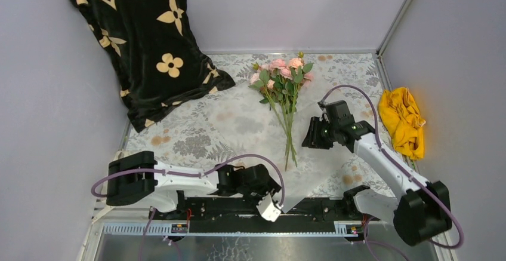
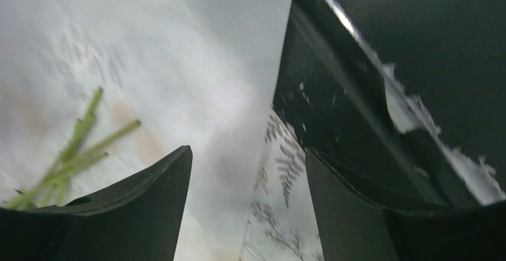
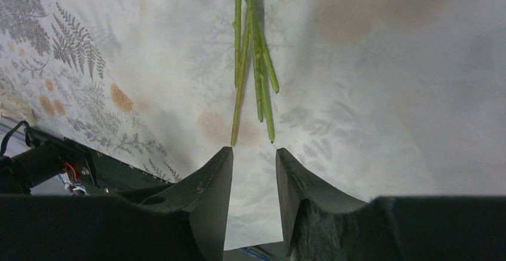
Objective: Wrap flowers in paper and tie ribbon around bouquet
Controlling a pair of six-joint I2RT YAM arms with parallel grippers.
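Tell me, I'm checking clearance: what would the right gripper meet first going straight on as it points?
Likely the paper, just short of the stems on it; the right gripper is open and aimed at their ends. Depth is unclear.

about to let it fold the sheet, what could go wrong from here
1. The left pincer stands open at the near corner of the paper; a grab there could miss or tear the thin sheet.
2. The flowers lie loose on the paper, so lifting it may roll them off centre.
3. The right pincer is open just short of the stem ends and could nudge them.
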